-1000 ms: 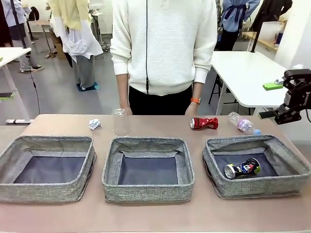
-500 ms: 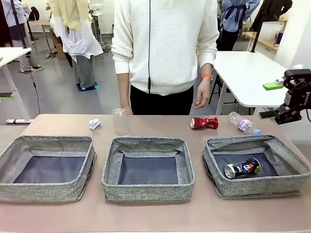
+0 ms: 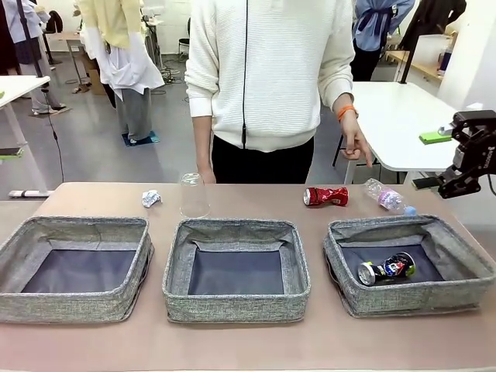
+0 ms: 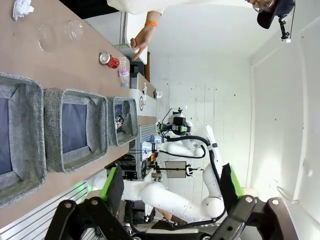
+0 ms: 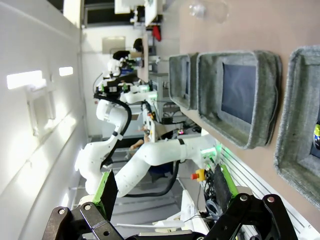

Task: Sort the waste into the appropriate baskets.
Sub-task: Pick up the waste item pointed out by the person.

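Left gripper (image 4: 170,181), right gripper (image 5: 165,182): jaws wide apart, right arm apparently aloft.

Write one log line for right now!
left gripper open, empty | right gripper open, empty | crushed dark blue-silver can in right grey woven basket | crushed red can on brown table

Room, front camera: I look across a brown-topped worktable (image 3: 248,345) to a smooth grey floor (image 3: 85,147). A white table (image 3: 391,116) stands at far right, and the corner of another white table (image 3: 15,85) at far left. Left wrist camera: I see a white panelled wall (image 4: 200,105). Right wrist camera: I see a plain white wall (image 5: 30,140) with two bright light patches (image 5: 22,79).
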Robot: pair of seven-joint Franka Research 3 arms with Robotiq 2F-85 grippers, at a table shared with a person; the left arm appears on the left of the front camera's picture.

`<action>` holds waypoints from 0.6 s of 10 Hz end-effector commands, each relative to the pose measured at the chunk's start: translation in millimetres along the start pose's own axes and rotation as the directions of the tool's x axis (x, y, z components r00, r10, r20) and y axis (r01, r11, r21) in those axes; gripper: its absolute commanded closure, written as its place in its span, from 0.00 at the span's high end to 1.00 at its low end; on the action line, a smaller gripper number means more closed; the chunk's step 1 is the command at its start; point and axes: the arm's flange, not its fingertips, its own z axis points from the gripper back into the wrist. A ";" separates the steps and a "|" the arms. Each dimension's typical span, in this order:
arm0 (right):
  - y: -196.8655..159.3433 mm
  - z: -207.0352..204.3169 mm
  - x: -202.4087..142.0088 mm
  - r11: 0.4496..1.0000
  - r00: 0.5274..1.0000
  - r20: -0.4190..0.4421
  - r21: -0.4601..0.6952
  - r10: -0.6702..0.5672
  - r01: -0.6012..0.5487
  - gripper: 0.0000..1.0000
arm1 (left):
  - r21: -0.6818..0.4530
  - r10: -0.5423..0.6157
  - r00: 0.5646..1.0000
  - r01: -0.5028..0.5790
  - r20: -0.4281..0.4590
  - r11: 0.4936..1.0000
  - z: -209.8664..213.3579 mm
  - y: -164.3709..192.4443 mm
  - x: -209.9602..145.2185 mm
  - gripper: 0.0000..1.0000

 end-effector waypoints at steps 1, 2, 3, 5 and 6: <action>1.2 -1.4 -1.3 1.000 1.000 -0.011 0.004 0.005 -0.005 1.00 | -0.021 -0.006 1.000 0.006 0.001 1.000 -0.6 -2.2 -1.5 1.00; 1.2 -1.4 -1.3 1.000 1.000 -0.011 0.004 0.005 -0.005 1.00 | -0.021 -0.006 1.000 0.006 0.001 1.000 -0.6 -2.2 -1.5 1.00; 1.2 -1.4 -1.3 1.000 1.000 -0.011 0.004 0.005 -0.005 1.00 | -0.021 -0.006 1.000 0.006 0.001 1.000 -0.6 -2.2 -1.5 1.00; 0.0 0.0 0.0 1.000 1.000 0.000 0.000 0.000 0.000 1.00 | -0.021 -0.006 1.000 0.006 0.001 1.000 -0.6 -2.2 -1.5 1.00; 6.3 -28.6 10.2 0.909 0.979 0.013 -0.373 0.204 -0.185 1.00 | -0.021 -0.006 1.000 0.006 0.001 1.000 -0.6 -2.2 -1.5 1.00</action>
